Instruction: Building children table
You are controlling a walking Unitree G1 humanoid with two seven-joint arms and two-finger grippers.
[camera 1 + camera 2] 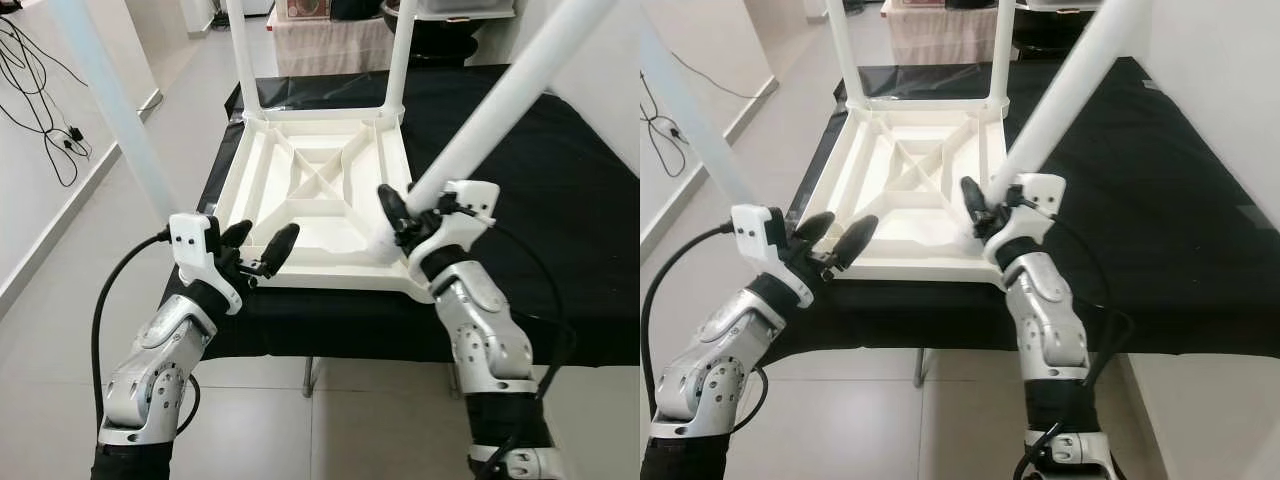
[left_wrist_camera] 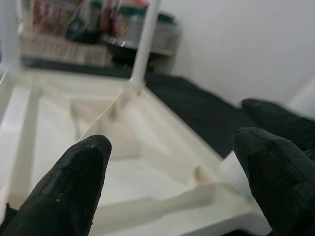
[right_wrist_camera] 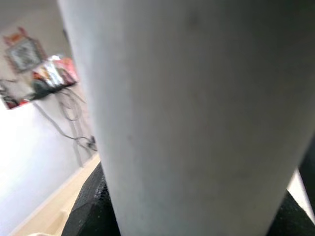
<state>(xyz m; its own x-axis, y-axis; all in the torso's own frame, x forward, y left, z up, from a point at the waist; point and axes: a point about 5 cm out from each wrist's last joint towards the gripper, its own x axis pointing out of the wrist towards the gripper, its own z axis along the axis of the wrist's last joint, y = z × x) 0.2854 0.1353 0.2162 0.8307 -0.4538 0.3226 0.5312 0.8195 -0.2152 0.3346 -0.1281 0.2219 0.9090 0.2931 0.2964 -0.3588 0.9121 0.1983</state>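
White plastic children's table top (image 1: 320, 195) is lying upside down on a surface covered with black cloth (image 1: 540, 190), its ribbed underside with a cross-shaped brace facing up. Two white round legs are standing upright in its far corners, the far left leg (image 1: 241, 55) and the far right leg (image 1: 401, 55). A third white leg (image 1: 105, 105) is rising from the near left corner, beside the left arm.

The right gripper (image 1: 405, 222) is clenching the lower end of a fourth white tubular leg (image 1: 500, 105), which is leaning steeply up and away to the right. The foot of that leg is sitting at the near right corner of the table top; whether it is seated in its socket cannot be told. In the right wrist view the leg's pale shaft (image 3: 197, 118) is standing close against the camera, with black fingers (image 3: 91, 206) showing behind it.

The left gripper (image 1: 257, 244) is hovering just over the near left edge of the table top, its two black fingers (image 2: 78, 187) spread apart and grasping nothing.

Black cables (image 1: 45, 100) are hanging down the white wall to the left, above the pale tiled floor (image 1: 60, 300).
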